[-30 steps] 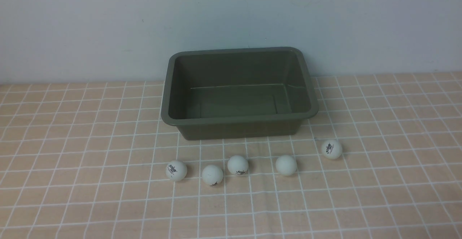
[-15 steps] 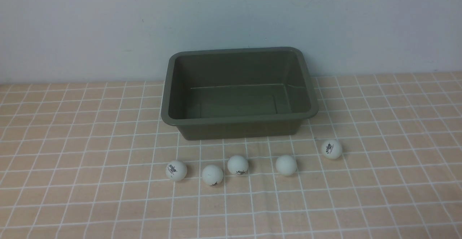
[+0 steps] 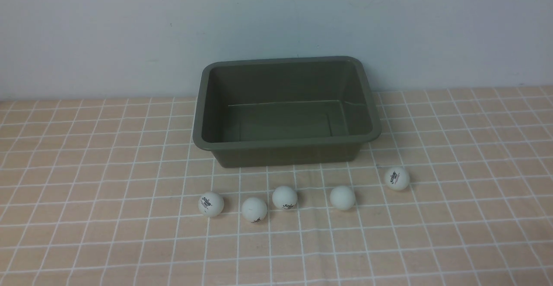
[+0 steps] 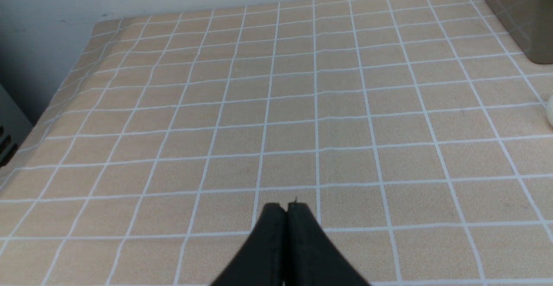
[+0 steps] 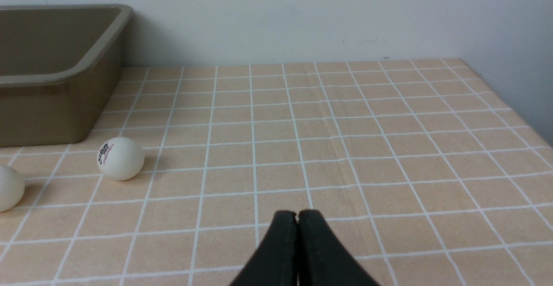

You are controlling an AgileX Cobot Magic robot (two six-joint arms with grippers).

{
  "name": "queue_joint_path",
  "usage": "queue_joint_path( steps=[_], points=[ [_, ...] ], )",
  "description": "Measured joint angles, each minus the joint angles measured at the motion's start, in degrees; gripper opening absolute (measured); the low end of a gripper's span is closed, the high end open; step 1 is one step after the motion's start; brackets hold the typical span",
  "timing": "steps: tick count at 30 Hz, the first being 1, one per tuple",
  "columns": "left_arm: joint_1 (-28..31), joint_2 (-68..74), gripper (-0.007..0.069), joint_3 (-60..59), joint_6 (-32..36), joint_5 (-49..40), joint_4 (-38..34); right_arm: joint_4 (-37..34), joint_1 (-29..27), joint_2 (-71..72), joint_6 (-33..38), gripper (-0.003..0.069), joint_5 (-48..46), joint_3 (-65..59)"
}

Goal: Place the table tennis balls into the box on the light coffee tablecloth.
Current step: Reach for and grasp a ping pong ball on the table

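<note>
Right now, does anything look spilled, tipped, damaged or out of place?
Nothing stands out. The olive-green plastic box sits upright and empty on the peach grid-printed tablecloth; five small white balls lie apart in a loose row in front of it.

Soft, even, fairly bright light; faint shadows right of table tennis balls [image 3: 284, 197]; pics sharp.
</note>
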State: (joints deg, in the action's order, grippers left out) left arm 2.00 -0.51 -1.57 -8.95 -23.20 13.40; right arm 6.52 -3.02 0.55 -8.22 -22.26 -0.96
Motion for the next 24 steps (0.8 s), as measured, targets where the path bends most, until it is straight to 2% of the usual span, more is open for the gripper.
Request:
queue_joint_path(
  steps=[16,24],
  points=[
    [0.00,0.00,-0.0069,0.00,0.00,0.00,0.00,-2.50,0.00,0.00,0.18,-0.0013,-9.13,19.32],
    [0.00,0.00,-0.0069,0.00,0.00,0.00,0.00,-2.90,0.00,0.00,0.18,-0.0013,-20.62,26.16]
  ],
)
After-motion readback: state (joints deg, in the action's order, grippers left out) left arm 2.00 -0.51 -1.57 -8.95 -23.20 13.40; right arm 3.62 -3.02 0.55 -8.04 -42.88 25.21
